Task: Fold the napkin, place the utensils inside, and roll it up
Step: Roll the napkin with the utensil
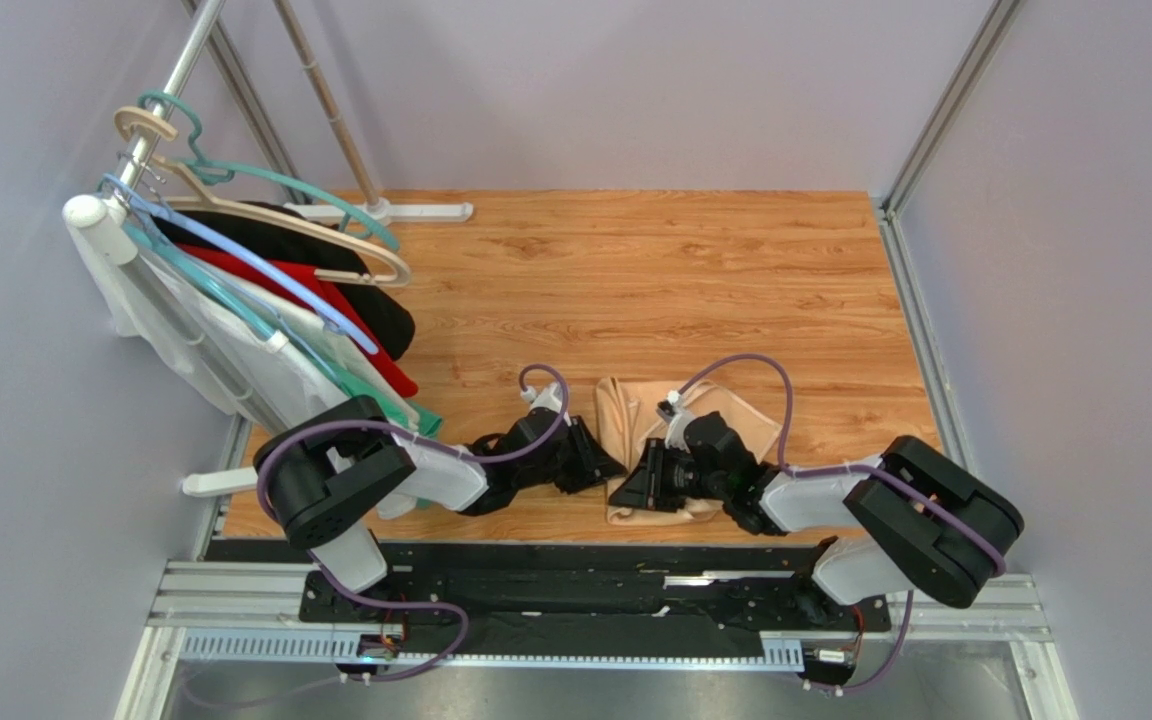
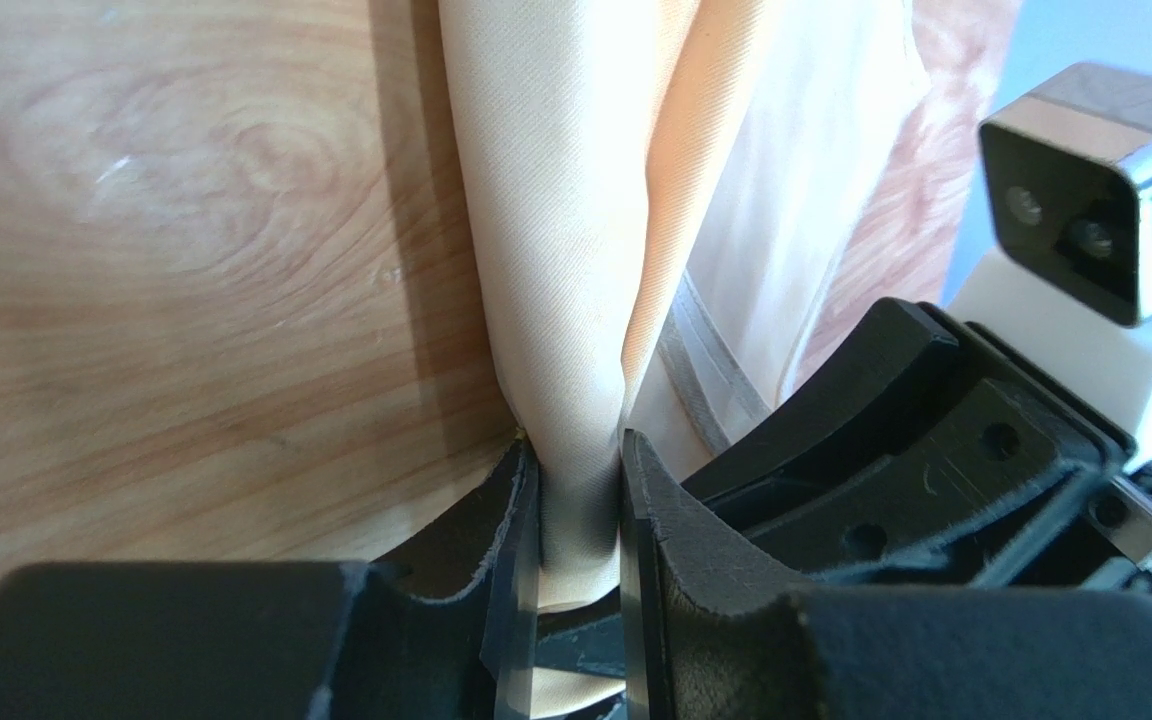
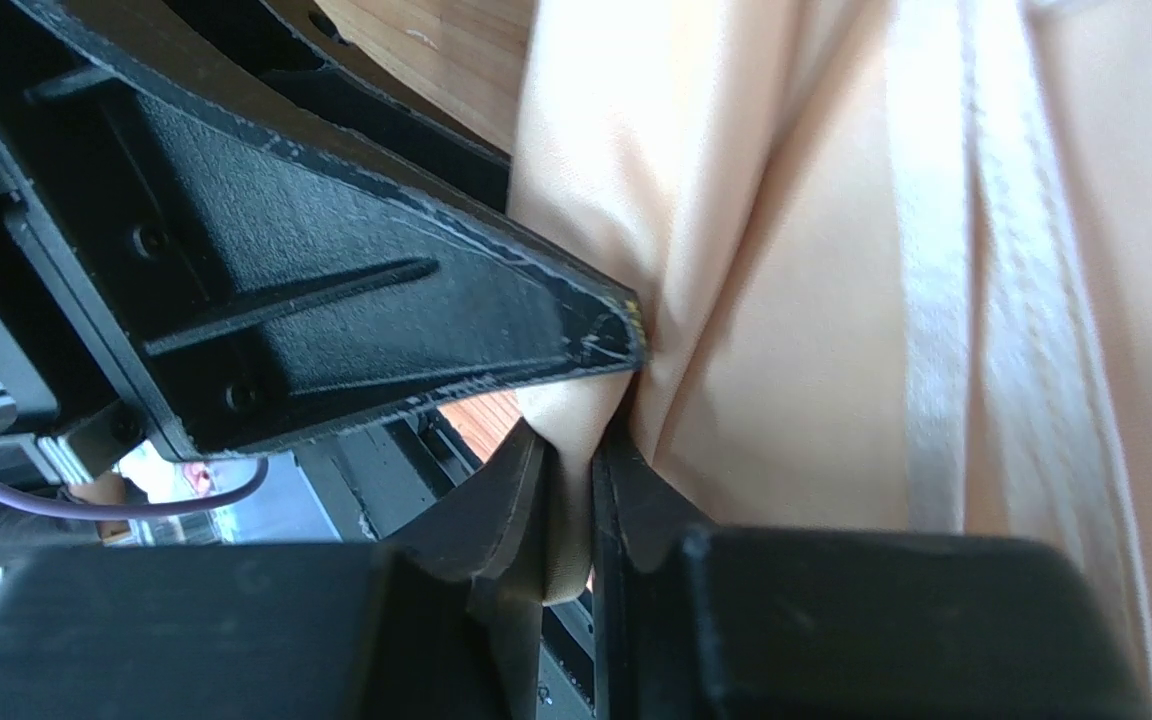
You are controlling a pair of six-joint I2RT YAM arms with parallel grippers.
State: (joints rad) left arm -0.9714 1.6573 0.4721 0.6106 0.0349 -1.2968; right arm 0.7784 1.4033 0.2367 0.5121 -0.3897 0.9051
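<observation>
Left pincer [image 2: 578, 458] pinches a raised napkin [image 2: 552, 225] fold; right pincer [image 3: 570, 458] pinches another fold close by, above the worktop [image 2: 162, 225].

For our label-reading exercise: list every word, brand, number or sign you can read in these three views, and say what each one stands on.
No text can be read in any view.
napkin: plain cloth, no print or tag showing.
left gripper and right gripper: black, no markings visible.
garments on the hangers: any labels are too small to tell.
</observation>
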